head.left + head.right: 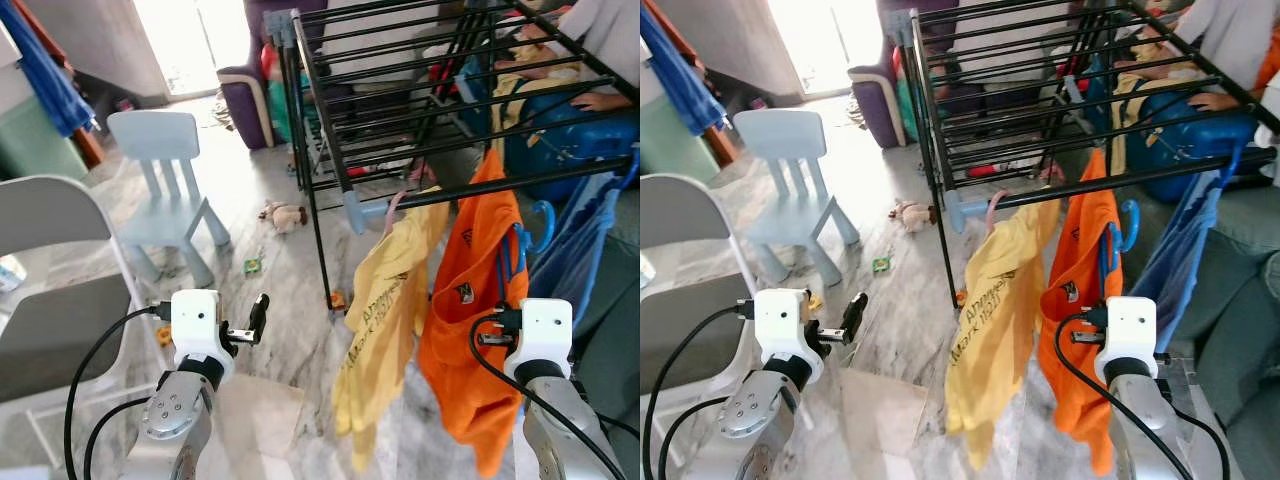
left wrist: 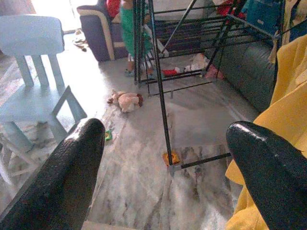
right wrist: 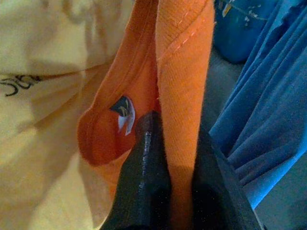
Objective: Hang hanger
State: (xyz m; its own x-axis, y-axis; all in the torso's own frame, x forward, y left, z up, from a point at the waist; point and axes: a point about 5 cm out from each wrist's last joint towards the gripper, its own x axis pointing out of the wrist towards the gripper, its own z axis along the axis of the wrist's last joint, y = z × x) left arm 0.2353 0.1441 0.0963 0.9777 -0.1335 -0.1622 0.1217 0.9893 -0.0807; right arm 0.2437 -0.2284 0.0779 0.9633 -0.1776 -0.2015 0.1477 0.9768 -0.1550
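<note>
Item one, the rack (image 1: 420, 130): you are facing a black metal drying rack standing on marble floor (image 1: 270, 290), and every place below is given from it.

- Orange shirt (image 1: 470, 320): hanging from the rack's near rail with a blue hanger (image 1: 522, 240), whose hook is sitting below that rail.
- Yellow shirt (image 1: 385, 310): hanging from the same rail, touching the orange shirt on its left side, on a pink hanger (image 1: 992, 205).
- Blue cloth (image 1: 1185, 250): hanging at the rack's near right corner, just beside the orange shirt.
- Right gripper (image 3: 175, 139): you are clenching the orange shirt's edge below the rail; in the right wrist view both fingers (image 3: 144, 163) are pressing a fold of orange fabric between them.
- Left gripper (image 1: 255, 320): you are holding it low and left of the rack, well apart from the shirts, fingers spread and grasping nothing.
- Blue chair (image 1: 165, 190): standing left of the rack.
- White folding chair (image 1: 55, 290): standing further left, nearer you.
- Soft toy (image 1: 283, 215): lying on the floor beside the rack's left legs.
- Person (image 1: 590, 50): sitting behind the rack's far right end.
</note>
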